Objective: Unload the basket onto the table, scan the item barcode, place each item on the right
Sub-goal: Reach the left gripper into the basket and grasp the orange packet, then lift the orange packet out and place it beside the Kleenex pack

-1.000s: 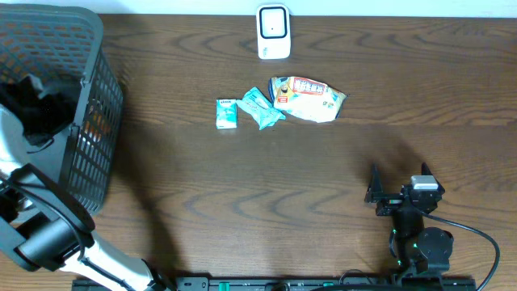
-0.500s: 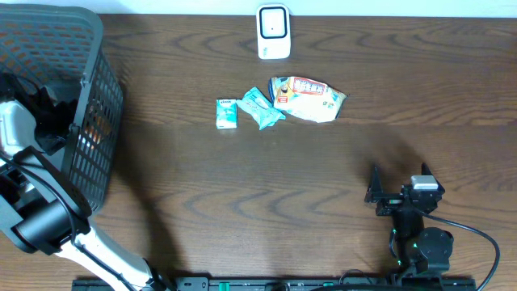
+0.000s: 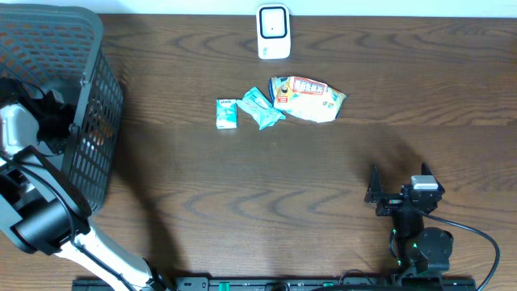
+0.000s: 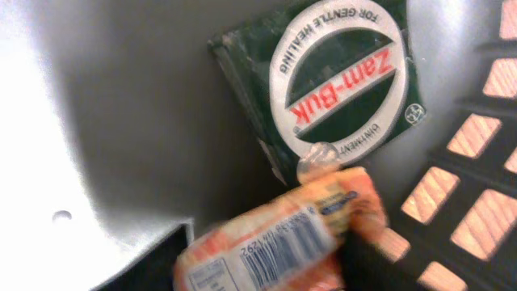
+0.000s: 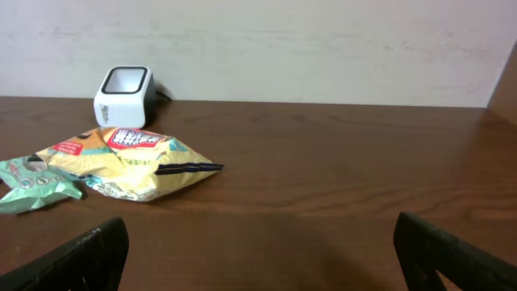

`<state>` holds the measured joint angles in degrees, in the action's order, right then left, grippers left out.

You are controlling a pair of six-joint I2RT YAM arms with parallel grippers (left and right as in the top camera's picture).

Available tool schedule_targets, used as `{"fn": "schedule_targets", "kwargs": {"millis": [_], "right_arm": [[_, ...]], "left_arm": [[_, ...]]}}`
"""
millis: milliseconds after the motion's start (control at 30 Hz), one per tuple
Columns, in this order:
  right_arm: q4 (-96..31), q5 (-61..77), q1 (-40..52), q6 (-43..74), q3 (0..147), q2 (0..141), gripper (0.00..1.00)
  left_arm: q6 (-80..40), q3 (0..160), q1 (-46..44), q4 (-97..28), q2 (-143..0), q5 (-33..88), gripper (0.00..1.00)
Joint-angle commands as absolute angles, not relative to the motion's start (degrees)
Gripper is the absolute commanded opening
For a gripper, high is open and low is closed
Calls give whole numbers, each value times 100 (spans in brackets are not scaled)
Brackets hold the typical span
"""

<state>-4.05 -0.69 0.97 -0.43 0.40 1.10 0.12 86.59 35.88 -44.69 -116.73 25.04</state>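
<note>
Sitting down inside the basket [image 3: 101, 105], your left claw [image 3: 47, 117] has the orange packet [image 4: 275, 234] between its jaws, barcode showing; blur hides whether it is actually pinched. A green Zam-Buk box [image 4: 339, 81] lies just beyond it. Your right claw [image 3: 400, 182] stands wide open, well apart from the scanner [image 3: 273, 32].

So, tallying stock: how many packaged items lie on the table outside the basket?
3, near the scanner: small green-white box at left, teal packet in the middle, yellow snack bag at right. None look hidden.
</note>
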Motion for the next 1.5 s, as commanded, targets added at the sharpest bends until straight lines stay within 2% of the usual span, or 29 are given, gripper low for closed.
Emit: {"fn": "schedule_targets", "kwargs": {"millis": [0,167,367,667,767,800,867,1000,1233,1467], "right_arm": [[-429,-73,84,36,32,102,99],[-429,-73,84,38,32,102,99],[-429,-73,84,38,32,102,99],[-429,-73,84,38,32,102,99],[-429,-73,84,38,32,102,99],[-429,-73,84,38,32,104,99],[-429,-71,84,36,32,102,99],[-429,-73,84,36,32,104,99],[-429,-73,84,36,32,102,99],[-429,-73,84,36,32,102,99]], "left_arm": [[10,8545,3601,-4480,-11754,2512,8],[-51,8667,3629,-4615,-11515,2512,8],[-1579,8855,3857,-4346,-10304,2515,7],[-2038,8855,3916,-3780,-8248,2508,7],[-2722,8855,3905,-3673,-7730,2510,7],[-3336,8853,3874,-3682,-7465,2515,7],[-3590,8853,3732,-3695,-7251,2742,7],[-3520,8853,3063,-3673,-7089,3135,7],[-1726,8836,1116,-3686,-7387,3120,7],[-1396,8836,-414,-4049,-8396,2257,7]]}}
